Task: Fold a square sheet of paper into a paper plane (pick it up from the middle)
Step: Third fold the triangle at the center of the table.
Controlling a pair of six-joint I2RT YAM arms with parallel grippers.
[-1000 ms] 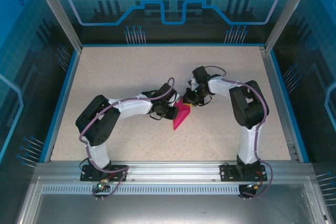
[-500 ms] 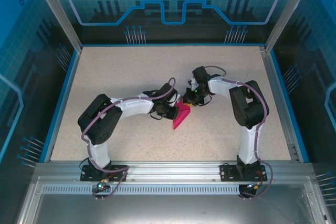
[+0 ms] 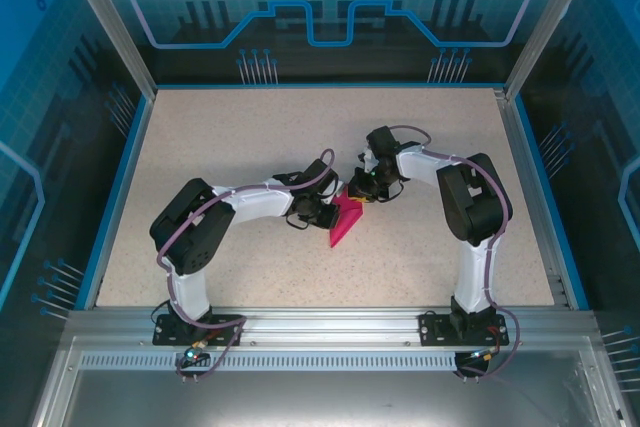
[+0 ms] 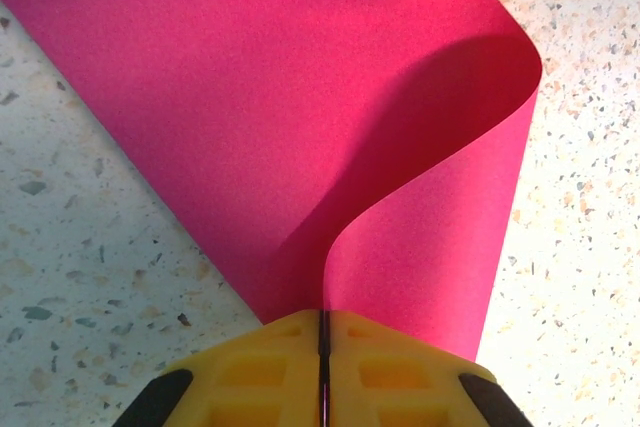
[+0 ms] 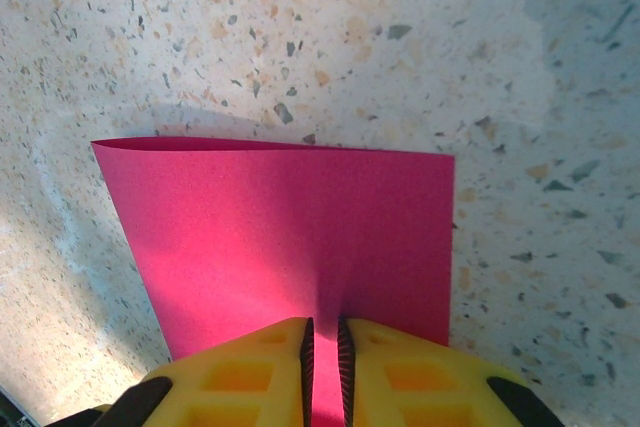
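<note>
Left arm (image 3: 250,202): elbow bent, forearm reaching right toward mid-table
Left gripper (image 4: 323,325): jaws pressed together, pinching an edge of the square sheet of paper (image 4: 250,107)
Right arm (image 3: 468,197): folded inward, wrist angled down
Right gripper (image 5: 322,335): fingers nearly together, pinching the sheet's other edge
Location: sheet curled between both grippers, at the centre of the table (image 3: 230,127)

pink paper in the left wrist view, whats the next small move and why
Probably ease the left gripper down toward the table so the raised flap lies flat, ready for creasing. It and the right gripper are both shut on the square sheet of paper, which arcs in a soft, uncreased curl.
</note>
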